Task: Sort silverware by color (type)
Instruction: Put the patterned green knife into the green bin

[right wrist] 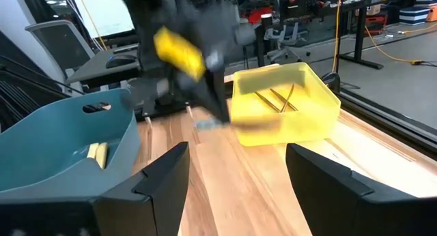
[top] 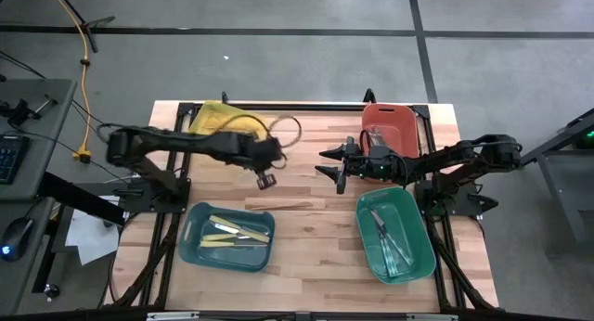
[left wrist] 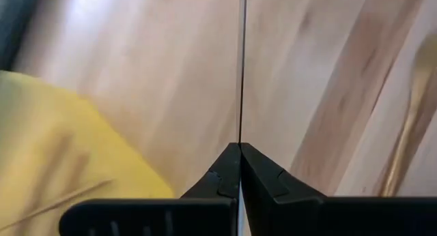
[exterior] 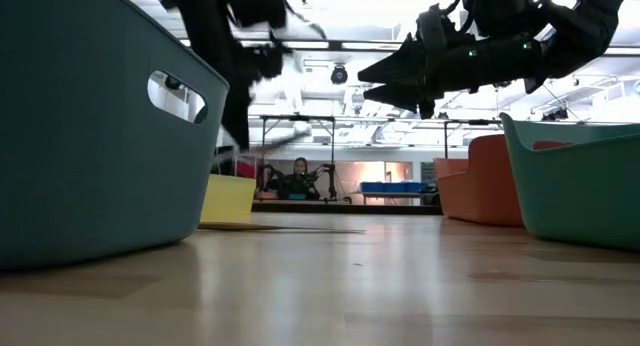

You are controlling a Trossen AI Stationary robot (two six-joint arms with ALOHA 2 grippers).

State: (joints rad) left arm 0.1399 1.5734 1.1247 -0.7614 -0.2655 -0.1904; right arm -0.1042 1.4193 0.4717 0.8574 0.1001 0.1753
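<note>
My left gripper (top: 266, 180) hangs above the table's middle, between the yellow bin (top: 215, 117) and the blue bin (top: 197, 251), shut on a thin utensil (left wrist: 242, 72) that shows edge-on as a dark line. A gold-tan utensil (top: 278, 207) lies flat on the wood just nearer than it. My right gripper (top: 329, 165) waits level and open by the red bin (top: 404, 117), with nothing between its fingers. Cream-yellow utensils (top: 232, 231) lie in the blue bin, silver-grey ones (top: 390, 233) in the green bin (top: 422, 256), gold-tan ones (right wrist: 276, 98) in the yellow bin. My left gripper pinches the thin utensil (left wrist: 241, 137) partway along between its two fingertips (left wrist: 225, 169), coming steeply from above. The utensil lies about level, crosswise to the fingers, and hangs clear of the table.
Four bins stand around the bare wood in the middle: yellow far left, red far right, blue near left, green near right. A dark cable (top: 283, 126) loops beside the yellow bin. A black frame runs along the table's far edge.
</note>
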